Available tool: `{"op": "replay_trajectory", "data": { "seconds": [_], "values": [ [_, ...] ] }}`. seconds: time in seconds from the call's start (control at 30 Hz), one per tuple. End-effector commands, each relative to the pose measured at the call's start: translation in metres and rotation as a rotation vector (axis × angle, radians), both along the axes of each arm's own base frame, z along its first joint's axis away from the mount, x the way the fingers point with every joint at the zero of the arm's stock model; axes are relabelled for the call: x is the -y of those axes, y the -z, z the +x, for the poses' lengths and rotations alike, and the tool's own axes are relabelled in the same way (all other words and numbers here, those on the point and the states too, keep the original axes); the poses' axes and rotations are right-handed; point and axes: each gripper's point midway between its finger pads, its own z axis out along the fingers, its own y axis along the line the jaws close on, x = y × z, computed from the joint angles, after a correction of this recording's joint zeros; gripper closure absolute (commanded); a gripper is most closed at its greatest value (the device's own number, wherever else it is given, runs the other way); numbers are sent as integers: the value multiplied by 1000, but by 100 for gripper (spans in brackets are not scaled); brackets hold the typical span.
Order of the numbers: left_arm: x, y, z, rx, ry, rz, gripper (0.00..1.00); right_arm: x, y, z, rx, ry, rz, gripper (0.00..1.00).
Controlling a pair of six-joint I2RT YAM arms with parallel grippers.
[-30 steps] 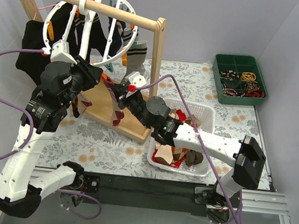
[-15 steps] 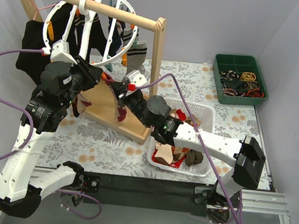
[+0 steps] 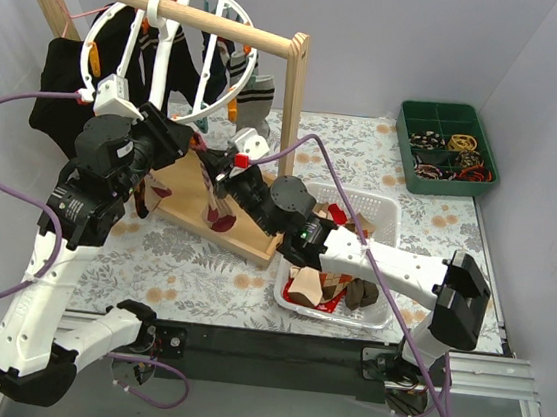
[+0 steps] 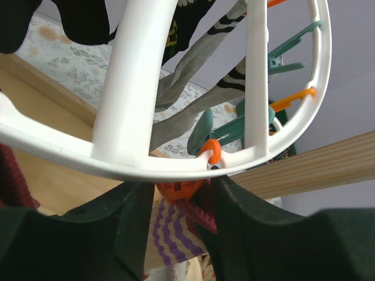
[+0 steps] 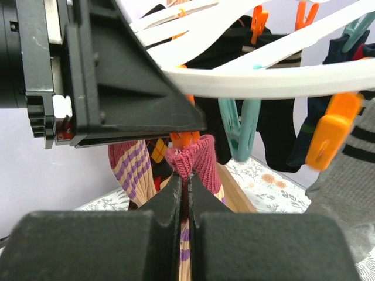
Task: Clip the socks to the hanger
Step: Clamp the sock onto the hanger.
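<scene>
The white ring hanger [image 3: 115, 11] hangs from the wooden rail, with several socks clipped to it. My left gripper [image 3: 193, 143] reaches under the ring, and in the left wrist view [image 4: 179, 196] its fingers press both sides of an orange clothespin [image 4: 179, 190]. My right gripper [image 3: 221, 167] is shut on the cuff of a maroon sock with purple stripes [image 3: 220, 212]. In the right wrist view the right gripper [image 5: 187, 181] holds the sock's cuff [image 5: 199, 161] up against the orange clothespin [image 5: 186, 139], under the hanger's rim [image 5: 263, 82]. The sock's foot hangs down.
A white basket [image 3: 384, 212] at the right holds more socks [image 3: 336, 276]. The wooden rail [image 3: 209, 22] stands on a wooden base [image 3: 183, 203]. A large black garment [image 3: 60, 93] hangs at the left. A green tray [image 3: 446, 147] of small items sits far right.
My right gripper has carried the maroon sock up and to the left, bringing its cuff to the orange clothespin. The left arm has stayed in place.
</scene>
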Motion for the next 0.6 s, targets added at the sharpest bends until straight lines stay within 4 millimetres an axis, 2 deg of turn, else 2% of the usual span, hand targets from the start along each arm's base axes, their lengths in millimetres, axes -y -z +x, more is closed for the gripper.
{"op": "replay_trajectory", "data": {
  "seconds": [0.0,0.07,0.1,0.13,0.17,0.2,0.23,0.3,0.33,0.43,0.47,0.53,0.57],
  "values": [
    [-10,-23,-7,79,-35,-13,53,5,-37,-11,39,-31,110,97],
    [-14,-25,-11,85,-45,-6,43,9,-39,-14,38,-39,115,82],
    [-16,-28,-13,90,-51,-4,41,13,-43,-16,41,-40,123,78],
    [-17,-29,-14,92,-50,-1,39,14,-40,-16,38,-37,117,74],
    [-18,-28,-16,84,-51,8,37,16,-39,-16,37,-37,115,65],
    [-18,-29,-17,84,-49,11,34,22,-44,-18,39,-35,125,62],
    [-20,-31,-19,88,-53,15,33,23,-37,-19,32,-37,110,60],
    [-22,-30,-21,81,-59,26,31,32,-41,-23,29,-39,117,54],
    [-24,-32,-22,85,-65,31,30,33,-32,-24,17,-41,92,52],
    [-26,-31,-26,71,-64,48,30,46,-33,-30,11,-50,71,44],
    [-28,-31,-30,65,-65,55,30,49,-21,-31,-5,-50,28,40],
    [-30,-32,-34,61,-62,71,28,63,-23,-35,-11,-48,14,37],
    [-30,-36,-40,62,-51,77,28,66,-6,-36,-36,-44,-43,33]
  ]
}}
